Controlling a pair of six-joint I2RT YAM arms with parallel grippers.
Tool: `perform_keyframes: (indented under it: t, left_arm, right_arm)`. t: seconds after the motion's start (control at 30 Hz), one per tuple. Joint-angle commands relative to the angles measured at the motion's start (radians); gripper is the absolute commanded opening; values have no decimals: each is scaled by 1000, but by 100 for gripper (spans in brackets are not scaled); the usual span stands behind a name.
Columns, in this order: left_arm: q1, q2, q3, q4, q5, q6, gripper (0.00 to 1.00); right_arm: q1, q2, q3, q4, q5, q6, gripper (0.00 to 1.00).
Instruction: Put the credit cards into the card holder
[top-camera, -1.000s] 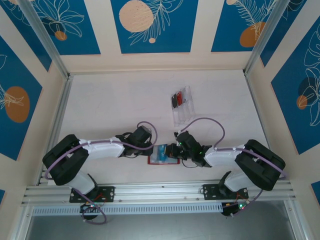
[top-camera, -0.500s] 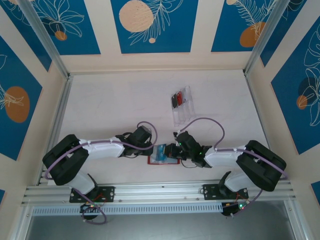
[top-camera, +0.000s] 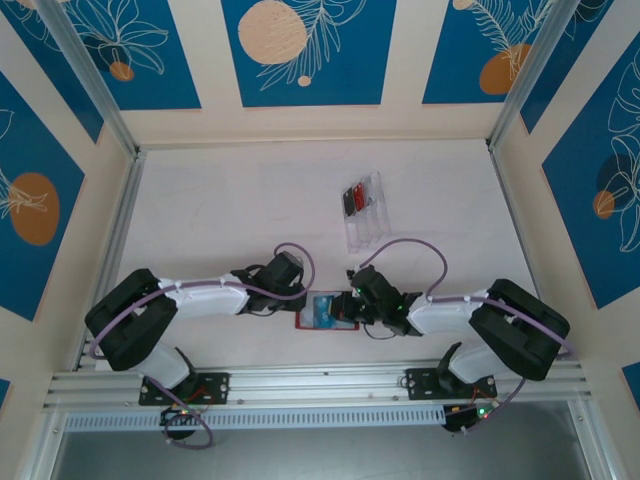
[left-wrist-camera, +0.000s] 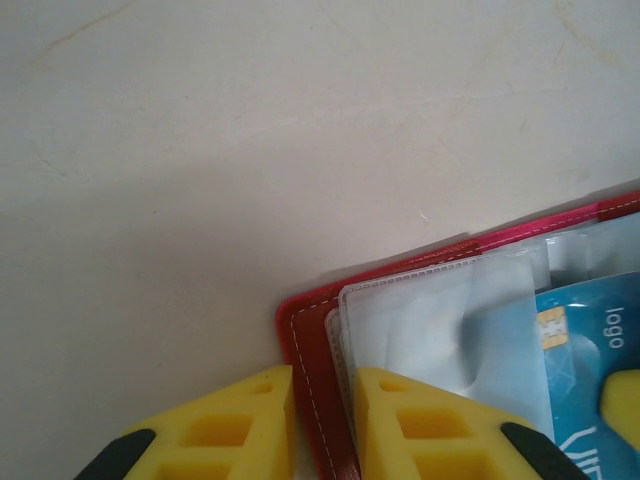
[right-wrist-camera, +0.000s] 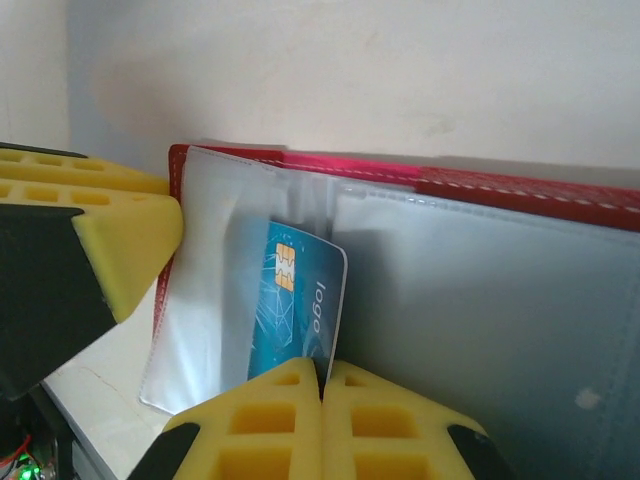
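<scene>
Blue card, "logo" printed, red wallet

A clear plastic tray rests on the white table.

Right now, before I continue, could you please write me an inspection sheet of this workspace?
Surface: white tabletop, faintly scuffed.
Job's things: red leather-like wallet lying open; blue chip card partly inside its clear sleeve; black and red cards in the tray.
Clutter: clear plastic compartment tray.
Grippers: left pincer slightly open at the wallet's edge; right pincer shut on the blue card.
Cables: purple cables loop over both arms.
Surroundings: blue leaf-printed wall panels, aluminium rails.
</scene>
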Motion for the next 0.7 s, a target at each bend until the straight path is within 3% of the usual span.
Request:
perform_keyframes:
  t: [0.0,0.67]
  left_arm:
    - [-21,35,-28,-77,8,14,21]
    - [-35,30,-40,-70,2,4,21]
  right_arm:
    - [6,56,0,-102,-11,4,0]
    - [36,14,5,-181,151,121,0]
